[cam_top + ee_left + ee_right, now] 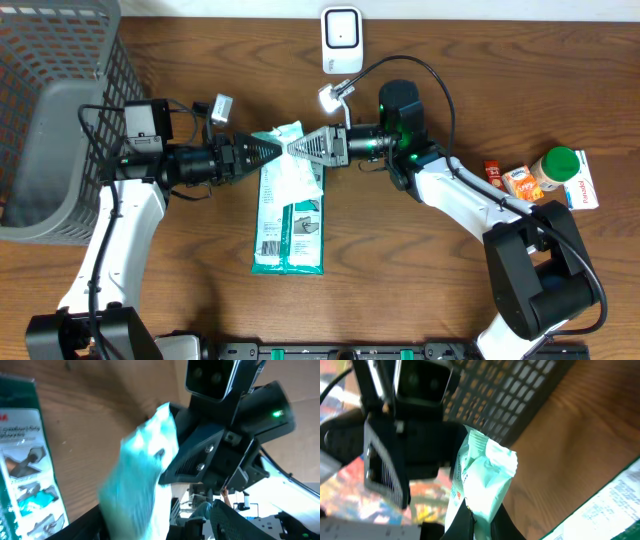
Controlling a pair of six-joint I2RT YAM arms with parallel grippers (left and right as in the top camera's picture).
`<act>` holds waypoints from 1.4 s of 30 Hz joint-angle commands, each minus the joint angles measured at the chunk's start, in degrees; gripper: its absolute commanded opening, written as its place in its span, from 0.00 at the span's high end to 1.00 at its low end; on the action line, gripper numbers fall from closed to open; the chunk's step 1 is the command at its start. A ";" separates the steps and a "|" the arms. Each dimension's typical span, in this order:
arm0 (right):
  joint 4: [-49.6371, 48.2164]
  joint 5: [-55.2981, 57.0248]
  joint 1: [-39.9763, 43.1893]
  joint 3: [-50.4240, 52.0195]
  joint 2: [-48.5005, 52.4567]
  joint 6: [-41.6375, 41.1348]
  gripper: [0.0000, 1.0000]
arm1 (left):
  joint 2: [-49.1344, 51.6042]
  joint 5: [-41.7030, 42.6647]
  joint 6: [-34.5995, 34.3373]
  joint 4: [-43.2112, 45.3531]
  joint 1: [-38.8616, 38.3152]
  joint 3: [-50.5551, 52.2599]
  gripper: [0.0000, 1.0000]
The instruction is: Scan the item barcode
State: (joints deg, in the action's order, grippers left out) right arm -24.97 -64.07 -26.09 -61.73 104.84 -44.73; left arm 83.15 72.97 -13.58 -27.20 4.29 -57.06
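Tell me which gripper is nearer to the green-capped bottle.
Right. The right gripper, shut on the small pouch, sits toward the bottle; the left gripper faces it from farther away.

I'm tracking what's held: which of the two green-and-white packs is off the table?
The small pouch, pinched in the right gripper; the large flat pack lies on the table.

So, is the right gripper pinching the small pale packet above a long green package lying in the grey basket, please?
Not quite: the overhead view shows the long green package lying on the table, not in the grey basket; the right gripper does pinch the small pale packet above it.
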 commanded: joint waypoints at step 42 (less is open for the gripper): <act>-7.26 -1.40 -1.99 -0.28 -0.59 -0.37 0.44 | 0.11 6.29 5.25 -6.60 -0.13 1.46 0.80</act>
State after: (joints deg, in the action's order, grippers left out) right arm -32.25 -60.47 -29.15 -61.76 104.84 -48.93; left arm 83.15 71.44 -10.44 -33.69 4.29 -56.25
